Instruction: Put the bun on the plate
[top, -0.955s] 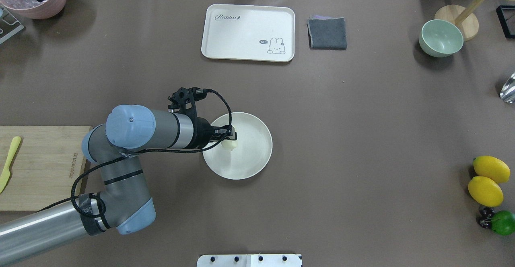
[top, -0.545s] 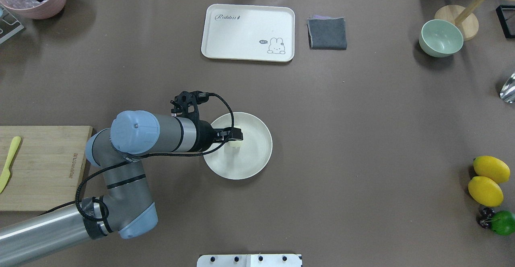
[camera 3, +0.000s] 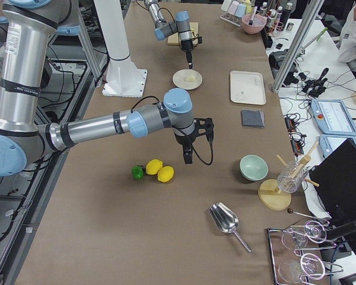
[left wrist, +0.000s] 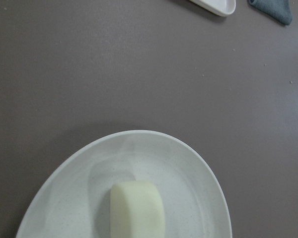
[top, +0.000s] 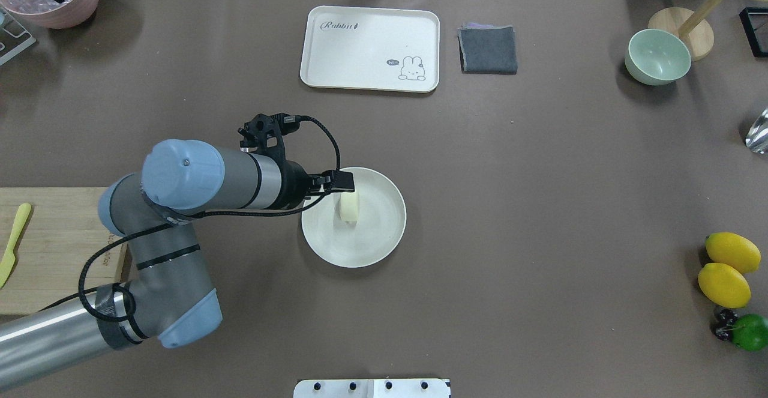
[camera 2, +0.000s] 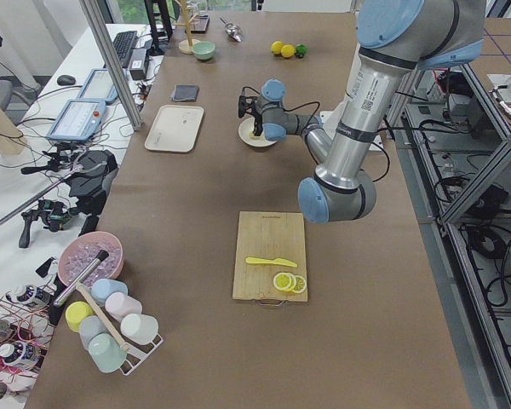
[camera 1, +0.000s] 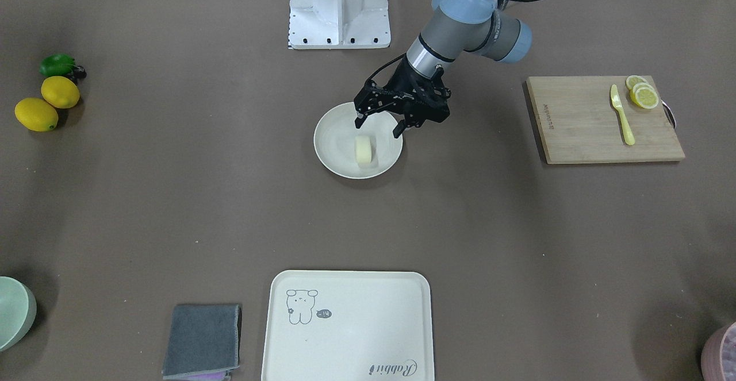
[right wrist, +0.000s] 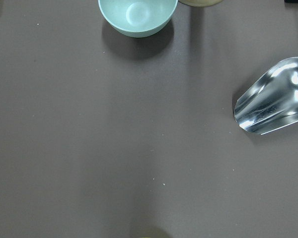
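Centrally, bun (camera 1: 364, 150) on plate (camera 1: 333, 139), left end effector (camera 1: 378, 126) spread

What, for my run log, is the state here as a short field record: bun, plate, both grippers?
bun: lying on the plate, nothing touching it
plate: holds only the bun
left gripper: open, fingers above the plate, clear of the bun
right gripper: hangs beside the whole lemons; open or shut cannot be told
task: looks done
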Robot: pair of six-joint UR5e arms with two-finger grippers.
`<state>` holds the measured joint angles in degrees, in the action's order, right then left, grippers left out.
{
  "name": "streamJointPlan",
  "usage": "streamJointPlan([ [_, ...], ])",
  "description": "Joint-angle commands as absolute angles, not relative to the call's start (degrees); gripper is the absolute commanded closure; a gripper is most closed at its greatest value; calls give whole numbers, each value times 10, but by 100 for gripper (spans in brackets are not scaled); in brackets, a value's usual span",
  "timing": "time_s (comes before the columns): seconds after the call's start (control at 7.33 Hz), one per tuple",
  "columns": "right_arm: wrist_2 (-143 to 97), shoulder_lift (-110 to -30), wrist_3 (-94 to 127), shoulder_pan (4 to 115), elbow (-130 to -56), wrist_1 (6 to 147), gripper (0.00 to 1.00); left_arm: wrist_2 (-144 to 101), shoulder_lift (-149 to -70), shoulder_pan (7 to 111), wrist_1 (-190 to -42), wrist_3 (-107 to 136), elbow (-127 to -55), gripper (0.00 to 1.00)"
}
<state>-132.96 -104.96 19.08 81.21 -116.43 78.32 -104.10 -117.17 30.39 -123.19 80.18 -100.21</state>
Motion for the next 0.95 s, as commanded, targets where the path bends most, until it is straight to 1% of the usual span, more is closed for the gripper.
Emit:
streamJointPlan([
  [0.0, -1331, -1094, 191, 822, -1127, 696, 0, -1141, -1106, 423, -1078, 709, -1105, 3],
  [0.14, -1332, -1107, 191, 825, -1106, 673, 0, -1203, -1057, 501, -1042, 598, -1131, 3],
  [0.41, -1332, -1115, 190, 843, -1082, 672, 0, -1280, -980, 666, -971, 314, -1129, 3],
  [0.68, -1332, -1128, 190, 852, -1078, 672, 0, -1281, -983, 819, -797, 24, -1114, 3],
  [0.82, -1332, -1128, 190, 855, -1074, 672, 0, -1282, -1001, 884, -746, -110, -1069, 3],
])
